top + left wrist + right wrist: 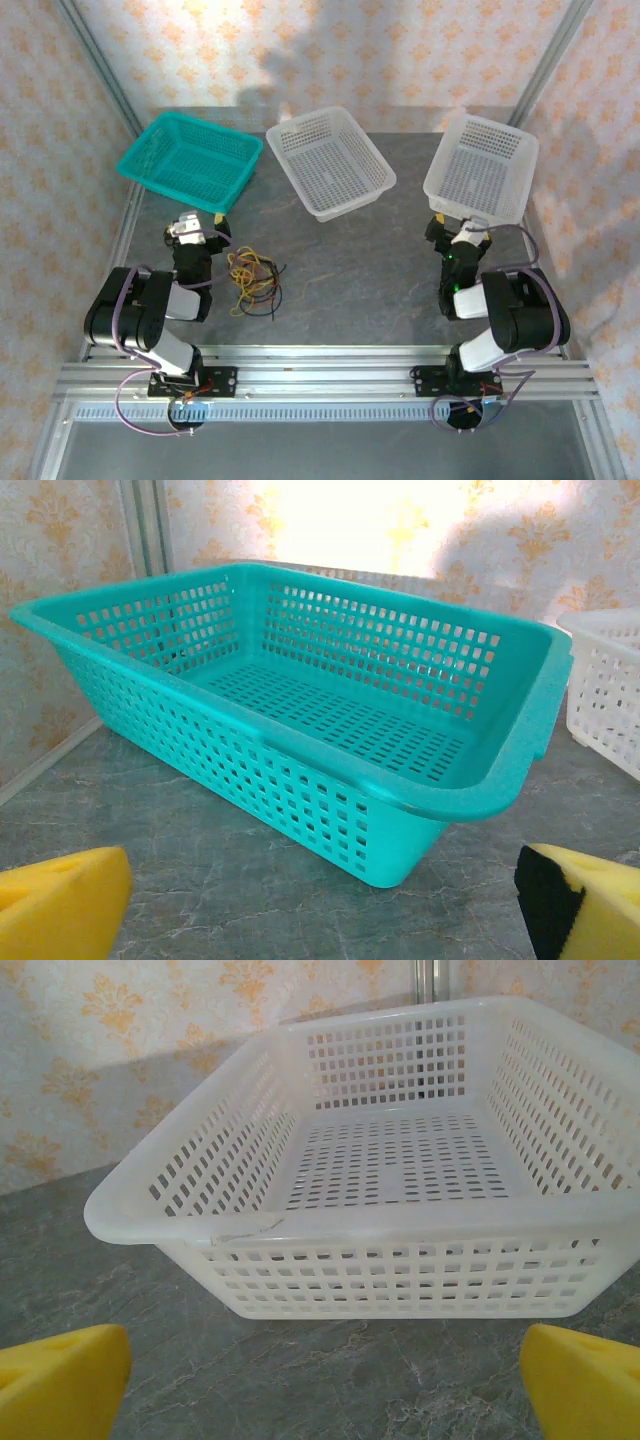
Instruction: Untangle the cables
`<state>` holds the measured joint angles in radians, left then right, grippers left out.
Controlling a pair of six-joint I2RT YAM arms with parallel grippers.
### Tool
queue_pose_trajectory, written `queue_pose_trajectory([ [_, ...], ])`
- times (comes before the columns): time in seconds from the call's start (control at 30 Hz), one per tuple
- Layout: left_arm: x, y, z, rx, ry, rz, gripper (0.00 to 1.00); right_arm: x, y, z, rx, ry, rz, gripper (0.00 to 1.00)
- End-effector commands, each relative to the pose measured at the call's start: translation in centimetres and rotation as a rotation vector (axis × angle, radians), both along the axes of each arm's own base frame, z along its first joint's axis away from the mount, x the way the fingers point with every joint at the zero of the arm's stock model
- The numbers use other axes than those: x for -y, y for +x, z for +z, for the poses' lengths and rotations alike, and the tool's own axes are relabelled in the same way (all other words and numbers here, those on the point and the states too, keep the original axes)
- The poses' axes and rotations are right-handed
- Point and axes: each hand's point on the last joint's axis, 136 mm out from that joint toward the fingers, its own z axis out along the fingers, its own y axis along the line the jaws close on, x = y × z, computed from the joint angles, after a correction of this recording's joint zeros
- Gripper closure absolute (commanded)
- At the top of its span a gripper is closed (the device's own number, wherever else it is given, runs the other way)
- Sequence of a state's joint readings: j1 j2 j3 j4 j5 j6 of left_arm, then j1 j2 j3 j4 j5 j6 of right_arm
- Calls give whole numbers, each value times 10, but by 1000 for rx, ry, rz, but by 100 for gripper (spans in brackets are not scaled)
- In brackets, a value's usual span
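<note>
At the far left of the bench (380,265) a teal mesh basket (190,160) is sitting with its open side up. The left gripper (198,222) is pointing straight at it from just in front. In the left wrist view this gripper (320,920) is holding its yellow fingers (60,905) spread wide, one in each lower corner, with nothing between them, and the teal basket (300,730) is standing beyond them on the grey marbled surface.

Just to the right of that arm, the cables (255,282) are lying on the bench in one loose tangle of yellow, orange-red and black loops, near the front edge and well apart from every basket. Neither gripper is touching them.

Further right, toward the back, a white mesh basket (330,162) is sitting at an angle. At the far right a second white basket (482,168) is resting, and the right gripper (462,225) is facing it from close by. In the right wrist view this gripper (320,1390) is also gaping wide, its yellow fingers (585,1385) grasping nothing, with the white basket (400,1220) just ahead.
</note>
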<state>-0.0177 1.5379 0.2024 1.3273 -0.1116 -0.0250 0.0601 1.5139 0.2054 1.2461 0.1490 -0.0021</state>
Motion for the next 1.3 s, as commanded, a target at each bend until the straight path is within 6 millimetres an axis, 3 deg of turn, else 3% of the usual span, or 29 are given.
queue_pose_trajectory([
  [0.0,0,3,4,10,9,-7,0,-1,3,6,19,-5,-1,0],
  [1.1,6,2,5,12,22,-38,0,0,3,6,20,-7,-1,0],
  [1.27,7,-23,27,115,41,0,0,-5,-2,19,45,-20,16,0],
])
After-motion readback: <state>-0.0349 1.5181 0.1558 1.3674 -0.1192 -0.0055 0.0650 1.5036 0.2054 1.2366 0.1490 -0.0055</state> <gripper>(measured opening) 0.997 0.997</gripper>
